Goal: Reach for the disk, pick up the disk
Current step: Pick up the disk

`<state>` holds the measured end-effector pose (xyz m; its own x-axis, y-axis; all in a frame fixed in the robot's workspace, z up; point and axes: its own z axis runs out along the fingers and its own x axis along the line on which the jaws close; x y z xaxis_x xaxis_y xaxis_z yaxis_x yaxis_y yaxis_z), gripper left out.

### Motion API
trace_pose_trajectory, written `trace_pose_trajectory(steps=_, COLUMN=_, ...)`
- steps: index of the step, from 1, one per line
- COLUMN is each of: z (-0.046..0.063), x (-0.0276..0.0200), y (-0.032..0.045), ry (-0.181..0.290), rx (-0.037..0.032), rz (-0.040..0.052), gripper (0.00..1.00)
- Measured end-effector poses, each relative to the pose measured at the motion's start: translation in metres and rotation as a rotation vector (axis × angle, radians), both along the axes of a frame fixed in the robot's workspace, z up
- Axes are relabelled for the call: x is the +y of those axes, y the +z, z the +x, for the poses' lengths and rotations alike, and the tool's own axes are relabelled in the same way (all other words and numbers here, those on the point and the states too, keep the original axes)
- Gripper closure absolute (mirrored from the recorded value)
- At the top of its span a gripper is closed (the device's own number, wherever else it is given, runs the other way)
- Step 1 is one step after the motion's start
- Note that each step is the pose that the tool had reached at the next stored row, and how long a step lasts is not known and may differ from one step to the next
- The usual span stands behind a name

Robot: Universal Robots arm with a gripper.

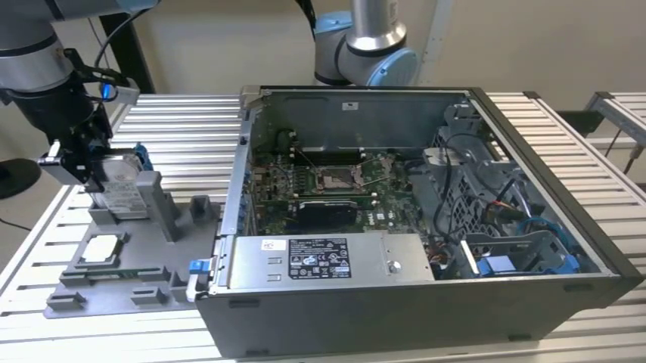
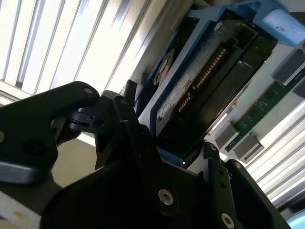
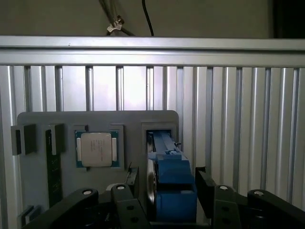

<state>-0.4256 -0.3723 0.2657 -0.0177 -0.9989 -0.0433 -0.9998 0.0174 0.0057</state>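
On the grey tray, left of the computer case: the disk [image 1: 119, 181] stands on edge in a slot of the tray [image 1: 131, 280], blue frame showing; the case [image 1: 404, 318] is open.
Gripper: the gripper [image 1: 86, 170] straddles the disk's upper end, one finger beside each face.
Grip: it is open, not clenched.
Arm: the arm [image 1: 41, 68] comes down steeply from the exterior view's upper left.
Nearby: a square chip [image 3: 95, 149] lies flat in the tray beside the disk.
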Motion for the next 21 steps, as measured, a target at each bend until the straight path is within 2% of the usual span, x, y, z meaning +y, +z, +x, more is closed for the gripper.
trace_pose_trajectory(steps=7, z=0.0, x=0.0003, y=0.0, ry=0.0, rx=0.0001, rz=0.0, gripper=0.0)
trace_pose_trajectory(steps=8, z=0.0, x=0.0003, y=0.0, ry=0.0, rx=0.0001, rz=0.0, gripper=1.0)
trace_pose_trajectory(steps=21, z=0.0, x=0.0008, y=0.0, ry=0.0, rx=0.0001, rz=0.0, gripper=1.0)
